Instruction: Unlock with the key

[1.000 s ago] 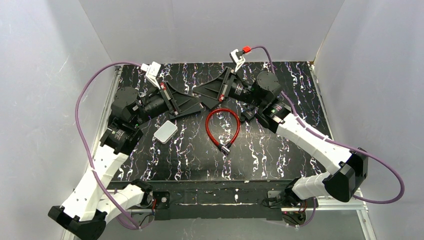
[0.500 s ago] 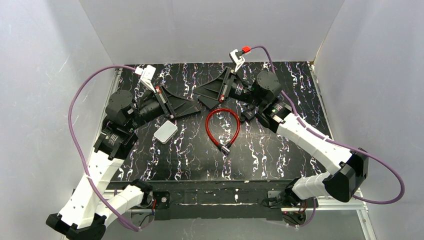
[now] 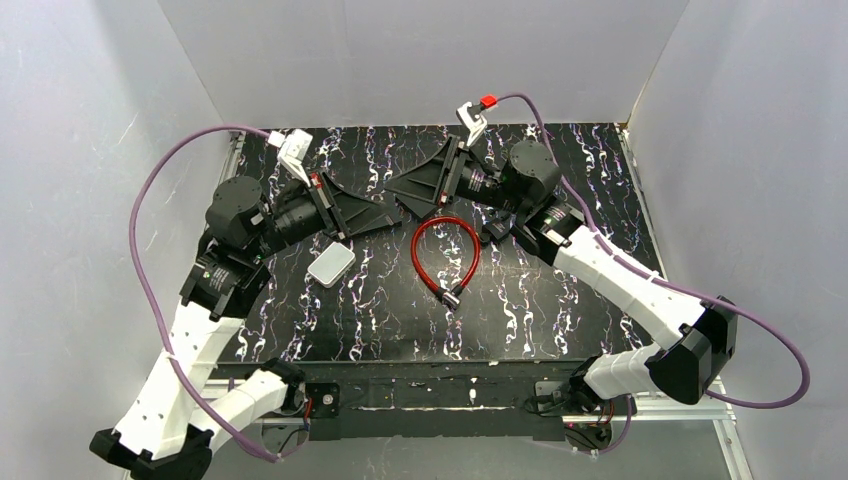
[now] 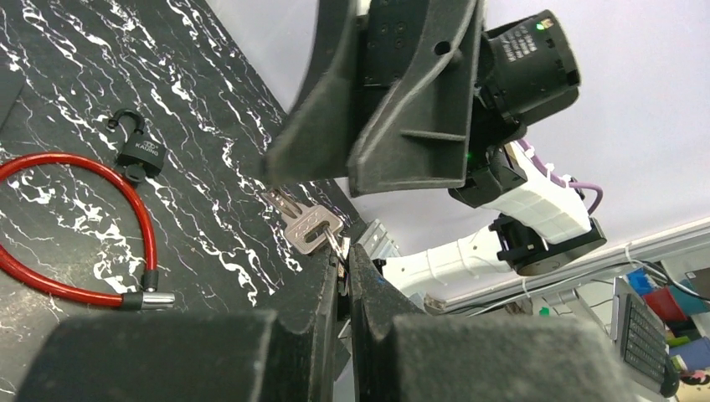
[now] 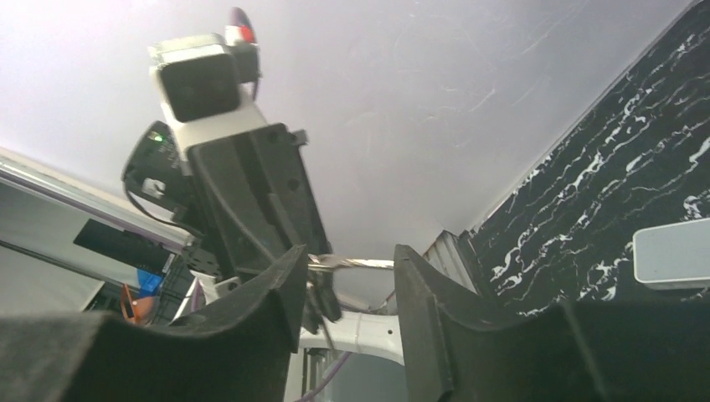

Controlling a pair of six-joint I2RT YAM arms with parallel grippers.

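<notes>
The key [image 4: 306, 224], small and silvery, hangs by its ring from my left gripper [image 4: 345, 251], which is shut on the ring. It hangs above the table's far middle. My right gripper [image 5: 350, 276] faces it with jaws apart, and the key's blade [image 5: 356, 263] crosses the gap between them. In the top view the left gripper [image 3: 398, 213] and right gripper [image 3: 404, 198] meet tip to tip. A red cable lock [image 3: 445, 250] lies looped on the table just below them, its lock end [image 4: 152, 298] toward me. A small black padlock [image 4: 136, 152] lies just right of the cable.
A white box [image 3: 331, 266] lies on the black marbled table [image 3: 540, 310] below the left gripper, and shows as the white box [image 5: 674, 251] at the right wrist view's right edge. Grey walls close the table in on three sides.
My right gripper's jaws have opened away from the key. The left arm has drawn slightly to the left, still shut on the key's ring.
</notes>
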